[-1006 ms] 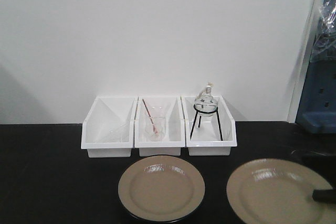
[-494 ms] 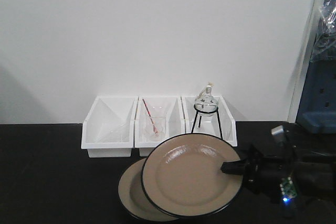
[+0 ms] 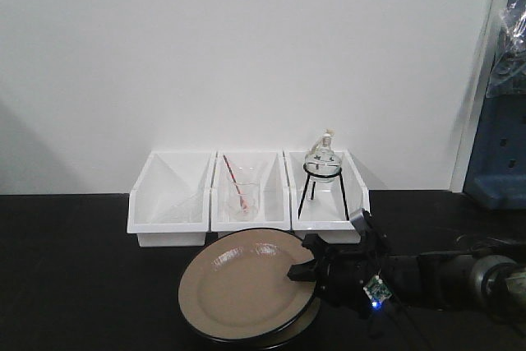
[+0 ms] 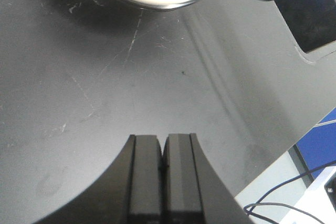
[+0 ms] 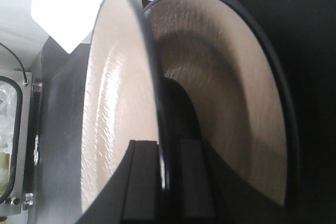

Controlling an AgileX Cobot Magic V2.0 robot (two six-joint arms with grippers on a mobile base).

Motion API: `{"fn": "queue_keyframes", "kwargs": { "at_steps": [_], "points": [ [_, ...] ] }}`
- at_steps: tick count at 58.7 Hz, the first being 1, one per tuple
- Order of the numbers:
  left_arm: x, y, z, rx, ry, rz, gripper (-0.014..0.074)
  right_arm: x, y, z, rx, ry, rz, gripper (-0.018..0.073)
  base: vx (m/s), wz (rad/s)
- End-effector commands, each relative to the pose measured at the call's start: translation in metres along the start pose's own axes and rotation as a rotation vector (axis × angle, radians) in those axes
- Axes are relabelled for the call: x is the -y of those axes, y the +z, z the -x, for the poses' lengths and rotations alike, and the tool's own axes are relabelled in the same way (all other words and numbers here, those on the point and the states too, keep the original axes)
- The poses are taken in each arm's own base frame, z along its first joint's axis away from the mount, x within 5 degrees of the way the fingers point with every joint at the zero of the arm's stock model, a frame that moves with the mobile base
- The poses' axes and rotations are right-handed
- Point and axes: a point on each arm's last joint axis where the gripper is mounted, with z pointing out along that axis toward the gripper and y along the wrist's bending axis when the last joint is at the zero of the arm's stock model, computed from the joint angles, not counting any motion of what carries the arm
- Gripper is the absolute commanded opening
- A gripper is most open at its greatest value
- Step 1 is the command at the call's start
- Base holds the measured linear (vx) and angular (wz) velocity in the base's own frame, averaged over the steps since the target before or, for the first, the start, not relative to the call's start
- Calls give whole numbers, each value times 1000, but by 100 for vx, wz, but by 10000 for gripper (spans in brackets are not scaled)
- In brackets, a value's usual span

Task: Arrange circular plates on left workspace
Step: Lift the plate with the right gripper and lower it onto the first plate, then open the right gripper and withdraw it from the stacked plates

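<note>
Because the upper plate (image 3: 234,289) looks stiff, glossy and breakable, its rim suits the right pincer (image 3: 297,271) clamped there; the left pincer (image 4: 163,163) is together.

Open countertop (image 3: 74,285) left of plates (image 3: 234,285); bins (image 3: 168,228) close behind; right arm (image 3: 436,273) blocks right side.

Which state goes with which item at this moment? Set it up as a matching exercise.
Items:
1. upper plate
2. lower plate
3. left gripper
4. round flask

States:
A. shut on nothing, above bare countertop
B. sits in a white bin
C. pinched at its rim by the right gripper
D. lies on the countertop, partly covered

Pairs: 1-C, 2-D, 3-A, 4-B
</note>
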Motion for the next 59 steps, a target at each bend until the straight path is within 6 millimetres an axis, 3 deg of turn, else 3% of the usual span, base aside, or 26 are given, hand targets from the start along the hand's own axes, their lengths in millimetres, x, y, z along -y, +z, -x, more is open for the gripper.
{"fn": "queue_keyframes", "kwargs": {
  "at_steps": [1, 8, 16, 22, 29, 44, 59],
  "points": [
    [9, -5, 10, 65, 2, -39, 0, -42, -19, 18, 80, 10, 160, 14, 0, 0],
    [9, -5, 10, 66, 25, -39, 0, -43, -19, 17, 79, -62, 162, 84, 0, 0],
    [9, -5, 10, 67, 24, -39, 0, -43, -19, 17, 82, -150, 160, 239, 0, 0],
    [9, -5, 10, 68, 24, -38, 0, -43, -19, 17, 94, -294, 153, 382, 0, 0],
    [9, -5, 10, 68, 24, -38, 0, -41, -20, 19, 116, -475, 142, 481, 0, 0],
    [9, -5, 10, 70, 24, -35, 0, -39, -27, 29, 192, -733, 6, 502, 0, 0],
    [9, -5, 11, 73, 24, -30, 0, -47, -51, 48, 315, -894, -247, 501, 0, 0]
  ]
}}
